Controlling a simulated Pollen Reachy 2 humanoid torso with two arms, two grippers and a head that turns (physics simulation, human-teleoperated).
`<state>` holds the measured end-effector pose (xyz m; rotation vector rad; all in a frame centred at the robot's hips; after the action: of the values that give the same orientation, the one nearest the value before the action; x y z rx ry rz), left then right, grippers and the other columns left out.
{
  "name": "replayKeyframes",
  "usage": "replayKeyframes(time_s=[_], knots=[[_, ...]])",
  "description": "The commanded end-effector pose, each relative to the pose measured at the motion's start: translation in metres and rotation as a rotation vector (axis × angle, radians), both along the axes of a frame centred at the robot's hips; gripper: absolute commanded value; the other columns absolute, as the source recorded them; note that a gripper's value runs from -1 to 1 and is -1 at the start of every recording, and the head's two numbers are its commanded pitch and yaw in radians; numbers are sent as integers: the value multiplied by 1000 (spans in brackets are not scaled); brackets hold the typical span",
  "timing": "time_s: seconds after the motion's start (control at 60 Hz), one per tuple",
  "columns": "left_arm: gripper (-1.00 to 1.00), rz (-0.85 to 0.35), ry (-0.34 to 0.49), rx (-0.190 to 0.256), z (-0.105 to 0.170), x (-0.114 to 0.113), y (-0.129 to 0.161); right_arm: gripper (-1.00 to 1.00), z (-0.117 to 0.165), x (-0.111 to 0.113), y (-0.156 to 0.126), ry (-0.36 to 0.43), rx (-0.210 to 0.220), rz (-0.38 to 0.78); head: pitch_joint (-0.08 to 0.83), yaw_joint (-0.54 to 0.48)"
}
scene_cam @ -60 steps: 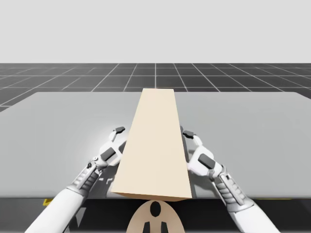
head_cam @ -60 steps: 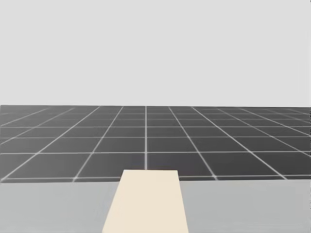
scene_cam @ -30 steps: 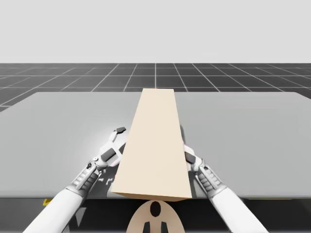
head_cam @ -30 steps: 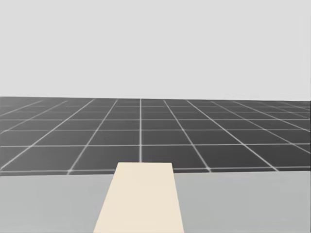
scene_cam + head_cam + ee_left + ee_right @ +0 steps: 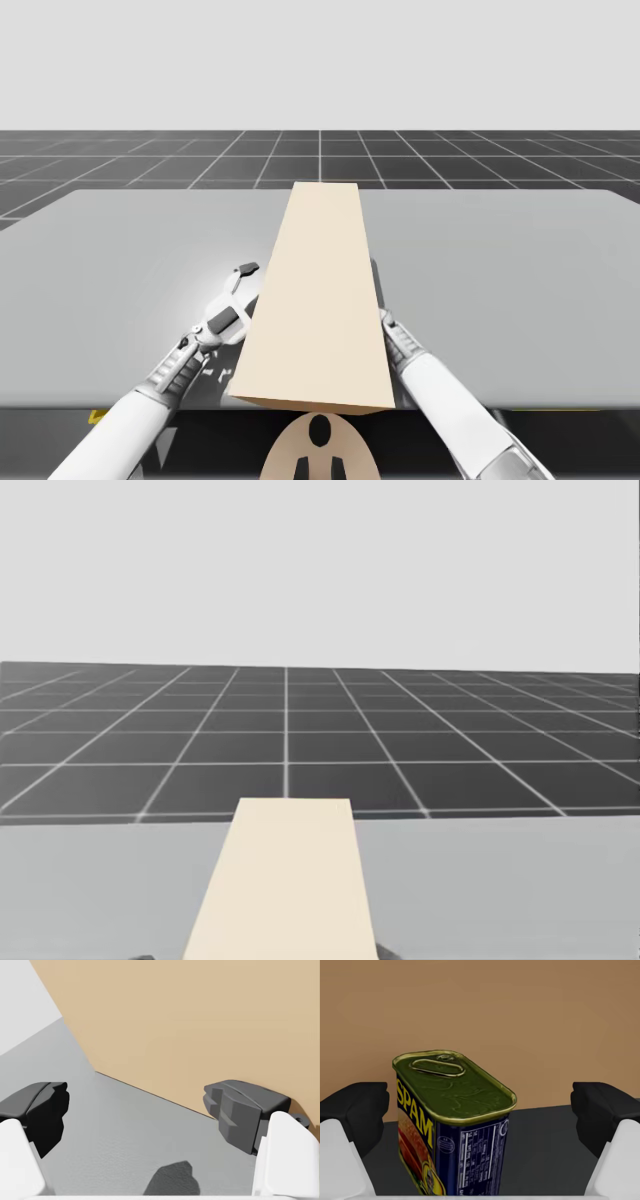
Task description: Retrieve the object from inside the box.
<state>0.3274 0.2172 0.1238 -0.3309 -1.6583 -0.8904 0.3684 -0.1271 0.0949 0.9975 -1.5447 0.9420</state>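
Reaches right arm deeper under tan box (image 5: 315,300) than before; tilts head down.
Holds right pincer (image 5: 482,1110) wide open astride upright blue can (image 5: 452,1105) inside box, not touching it; holds left pincer (image 5: 140,1110) open beside box's outer wall.

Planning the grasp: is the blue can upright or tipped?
Upright: the blue can stands on its base, pull-tab lid up, within the open right end effector.

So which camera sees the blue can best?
The right wrist view: the blue can stands upright between my right pincer's open fingers. High, head and left wrist views face the tan box's outer walls.
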Motion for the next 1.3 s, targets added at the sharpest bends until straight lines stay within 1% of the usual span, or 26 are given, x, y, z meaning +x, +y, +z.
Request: replayKeyframes(time_s=[0.017, 0.033, 0.05, 0.083, 0.1, 0.117, 0.15, 0.2, 0.283, 0.35, 0.467, 0.517, 0.567, 0.617, 0.633, 0.65, 0.683, 0.7, 0.75, 0.767, 0.917, 0.95, 1.083, 1.133, 1.167, 1.3], knots=[[-1000, -30, 20, -4, -5, -5, -8, -1000, -24, -10, 31, 146, 16, 70, 92, -78], [-1000, -30, 20, -4, -5, -5, -8, -1000, -25, -11, 31, 148, 8, 75, 93, -78], [-1000, -28, 19, -3, -5, -5, -8, -642, -27, -13, 33, 171, -7, 87, 93, -79], [-1000, -27, 18, -2, -5, -5, -8, -303, -29, -15, 34, 179, -28, 88, 93, -79], [-1000, -26, 17, -1, -5, -5, -8, 883, -31, -17, 35, 195, -42, 96, 93, -79], [-1000, -26, 18, -1, -5, -5, -8, 974, -31, -17, 35, 201, -45, 100, 93, -78], [-1000, -25, 17, 1, -6, -4, -8, 1000, -33, -18, 35, 218, -66, 96, 94, -79], [-1000, -24, 16, 3, -6, -5, -8, 1000, -33, -19, 34, 249, -70, 100, 95, -79], [-1000, -22, 15, 2, -5, -4, -8, 999, -33, -20, 33, 253, -79, 97, 95, -80], [-1000, -21, 14, 2, -5, -4, -8, 1000, -30, -20, 30, 243, -77, 90, 95, -82], [-1000, -14, 12, -2, -4, -4, -7, 1000, -17, -19, 17, 194, -72, 39, 94, -83], [-1000, -8, 9, -5, -4, -4, -6, 1000, -8, -20, 4, 170, -65, 11, 91, -81], [-1000, -3, 7, -9, -3, -3, -6, 1000, -3, -22, -7, 149, -74, -15, 89, -80], [-1000, 3, 5, -17, -1, -3, -4, 1000, 4, -25, -26, 123, -76, -50, 88, -80], [-1000, 4, 4, -18, -1, -3, -4, 1000, 5, -25, -29, 123, -74, -55, 88, -80], [-1000, 7, 3, -22, 0, -2, -3, 1000, 8, -26, -39, 120, -66, -67, 87, -80], [-1000, 8, 2, -22, 0, -2, -3, 1000, 9, -27, -45, 113, -60, -80, 87, -80], [-1000, 10, 1, -25, 0, -2, -2, 1000, 10, -28, -55, 104, -51, -96, 86, -79], [-1000, 11, 0, -26, 1, -2, -1, 1000, 11, -29, -65, 103, -41, -111, 84, -79], [-1000, 13, -1, -27, 1, -2, -1, 1000, 12, -29, -75, 93, -38, -133, 84, -78], [-1000, 18, -4, -33, 3, -1, 1, 1000, 15, -31, -123, 64, -44, -254, 80, -77], [-1000, 19, -4, -33, 4, -1, 1, 1000, 16, -32, -132, 60, -40, -272, 80, -78], [-1000, 22, -8, -37, 5, -1, 2, 1000, 22, -35, -160, 22, -54, -353, 76, -78], [-1000, 23, -8, -38, 6, -1, 2, 1000, 26, -37, -170, 13, -48, -380, 76, -77], [-1000, 23, -8, -38, 6, -1, 3, 1000, 29, -38, -179, 3, -53, -411, 76, -78], [-1000, 26, -10, -41, 7, -1, 3, 1000, 39, -36, -203, -9, -51, -505, 72, -76]])
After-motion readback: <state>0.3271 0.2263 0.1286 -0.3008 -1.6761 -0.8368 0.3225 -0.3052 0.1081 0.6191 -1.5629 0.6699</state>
